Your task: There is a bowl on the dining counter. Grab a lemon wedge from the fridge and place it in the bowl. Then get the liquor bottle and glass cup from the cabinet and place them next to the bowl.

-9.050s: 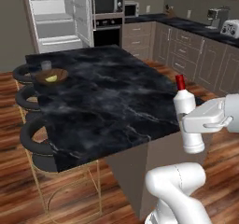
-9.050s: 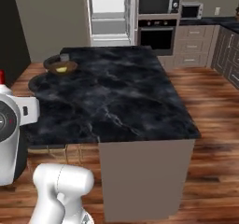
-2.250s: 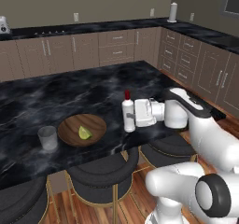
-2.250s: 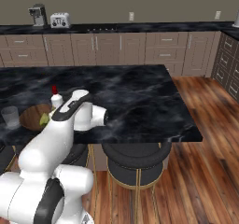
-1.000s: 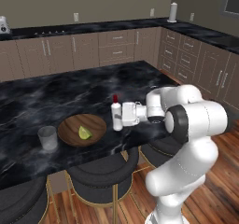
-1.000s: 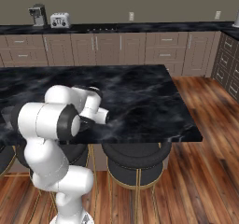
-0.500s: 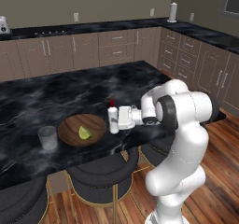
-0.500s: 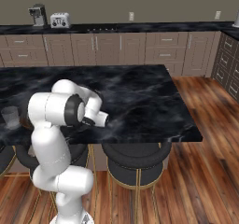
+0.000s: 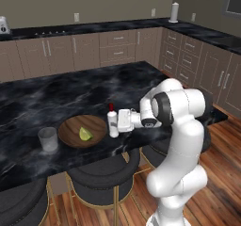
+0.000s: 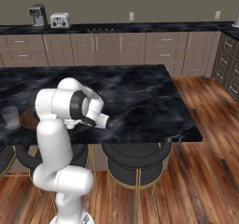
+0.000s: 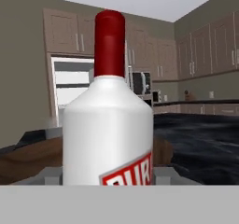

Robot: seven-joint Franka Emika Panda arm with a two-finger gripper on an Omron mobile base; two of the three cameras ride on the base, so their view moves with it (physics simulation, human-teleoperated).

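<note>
The white liquor bottle (image 9: 112, 123) with its red cap stands upright just right of the wooden bowl (image 9: 70, 130) on the black marble dining counter (image 9: 56, 95). My gripper (image 9: 115, 125) is shut on the bottle's body from the right side. A lemon wedge (image 9: 85, 134) lies inside the bowl. The glass cup (image 9: 48, 139) stands left of the bowl. In the hand view the bottle (image 11: 108, 125) stands close between my fingers, with the bowl's brown rim (image 11: 28, 158) behind it. In the right base view my arm hides the bottle; the cup (image 10: 10, 117) and a bit of the bowl (image 10: 27, 119) show.
Round dark stools (image 9: 101, 173) stand under the counter's near edge. Brown drawer units with a black top (image 9: 94, 48) line the back wall. The open fridge (image 11: 70, 85) shows far off in the hand view. Wooden floor (image 10: 205, 171) lies to the right.
Over the last second the arm has folded in and brought the bottle slightly left and down, close to the bowl's right rim. Bowl, wedge and cup have stayed put.
</note>
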